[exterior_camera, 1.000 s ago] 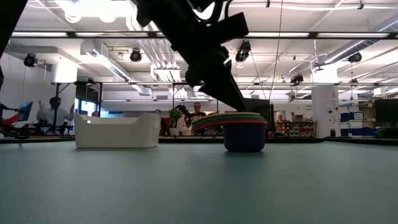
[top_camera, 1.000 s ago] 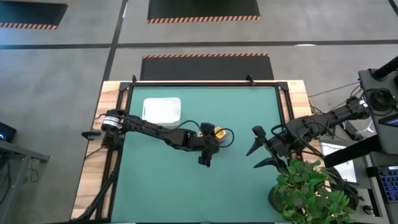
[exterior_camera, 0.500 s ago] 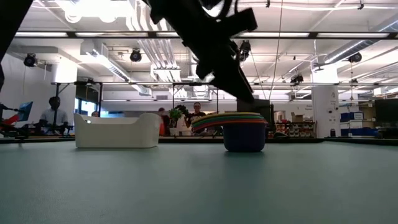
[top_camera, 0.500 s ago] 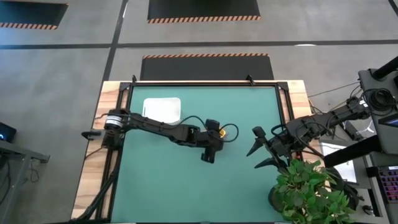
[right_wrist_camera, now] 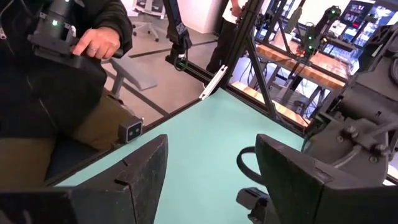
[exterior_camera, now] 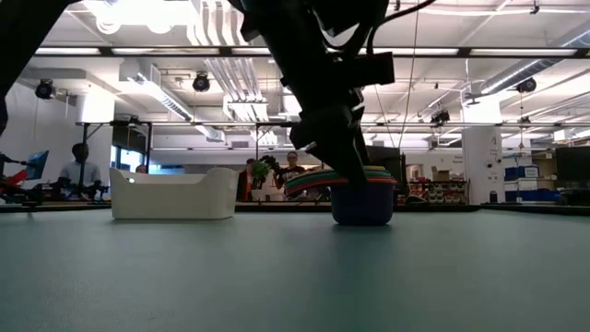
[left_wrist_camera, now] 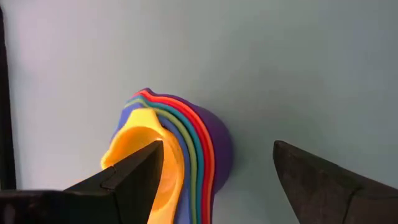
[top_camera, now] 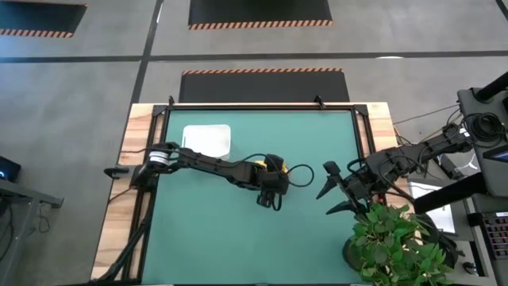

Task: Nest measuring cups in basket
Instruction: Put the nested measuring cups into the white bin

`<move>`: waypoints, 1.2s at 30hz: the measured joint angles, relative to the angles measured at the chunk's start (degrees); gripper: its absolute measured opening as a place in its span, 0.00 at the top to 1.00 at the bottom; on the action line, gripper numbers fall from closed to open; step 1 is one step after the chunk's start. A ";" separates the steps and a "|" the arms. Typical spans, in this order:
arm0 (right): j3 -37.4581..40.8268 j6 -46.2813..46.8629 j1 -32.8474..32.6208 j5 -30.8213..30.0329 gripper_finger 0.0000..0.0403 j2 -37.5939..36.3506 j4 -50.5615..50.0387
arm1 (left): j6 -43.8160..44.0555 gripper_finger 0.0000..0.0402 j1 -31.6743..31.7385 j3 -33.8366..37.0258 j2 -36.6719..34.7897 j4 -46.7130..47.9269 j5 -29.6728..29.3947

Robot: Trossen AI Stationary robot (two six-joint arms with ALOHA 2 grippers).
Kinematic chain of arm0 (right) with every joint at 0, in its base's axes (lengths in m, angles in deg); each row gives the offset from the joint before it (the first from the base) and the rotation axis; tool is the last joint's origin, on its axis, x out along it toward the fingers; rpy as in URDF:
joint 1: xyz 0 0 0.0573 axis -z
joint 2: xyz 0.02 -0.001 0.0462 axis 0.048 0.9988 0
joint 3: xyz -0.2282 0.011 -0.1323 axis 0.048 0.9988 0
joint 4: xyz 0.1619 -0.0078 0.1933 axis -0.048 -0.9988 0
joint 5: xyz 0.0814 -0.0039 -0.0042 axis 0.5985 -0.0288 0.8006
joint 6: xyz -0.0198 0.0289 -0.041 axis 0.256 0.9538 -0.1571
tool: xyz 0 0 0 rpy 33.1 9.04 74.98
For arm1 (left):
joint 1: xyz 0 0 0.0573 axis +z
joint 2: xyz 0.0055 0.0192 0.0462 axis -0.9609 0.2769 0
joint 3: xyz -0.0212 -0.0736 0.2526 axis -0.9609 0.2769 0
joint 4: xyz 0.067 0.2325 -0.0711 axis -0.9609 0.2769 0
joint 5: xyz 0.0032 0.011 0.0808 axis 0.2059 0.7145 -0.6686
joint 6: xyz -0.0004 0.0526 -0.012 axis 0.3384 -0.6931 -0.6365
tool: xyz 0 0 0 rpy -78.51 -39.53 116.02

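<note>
The measuring cups sit nested in one stack (left_wrist_camera: 208, 146), purple outermost and yellow innermost, standing on the green table near its middle (top_camera: 279, 165). In the low view the stack (exterior_camera: 362, 205) rests on its bowl bottom, rims and handles reaching out to one side. My left gripper (left_wrist_camera: 217, 149) is open and hangs just over the stack (top_camera: 271, 196), one finger over the yellow cup (left_wrist_camera: 149, 149), the other out past the purple cup's side. The white basket (top_camera: 207, 139) rests flat near the far left corner (exterior_camera: 173, 194). My right gripper (top_camera: 328, 189) waits open at the right. My left gripper comes down on the stack from above with its fingers apart. One finger (left_wrist_camera: 134, 177) overlaps the yellow cup's rim (left_wrist_camera: 165, 171) in the wrist view. Whether it touches the cup I cannot tell.
A potted plant (top_camera: 397, 246) stands at the table's near right corner, close to my right arm. A person sits beyond the table edge, a hand (right_wrist_camera: 99, 43) on a device. Open green table lies between the stack and the basket.
My left gripper has moved a little toward the table's right edge and come down over the stack, tipping from slanted to steeper. The stack and the basket have stayed where they were.
</note>
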 joint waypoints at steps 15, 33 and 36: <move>0.00 0.13 0.00 -0.02 0.43 -0.02 0.00 | 1.12 0.30 0.70 -0.42 -0.49 -0.06 -0.29; -0.01 0.17 0.00 -0.04 0.43 -0.02 -0.02 | 2.53 0.47 0.95 -0.28 2.29 -1.78 -3.24; 0.00 0.16 0.00 -0.04 0.43 -0.02 -0.02 | 2.56 0.52 0.96 -0.29 3.06 -2.71 -3.35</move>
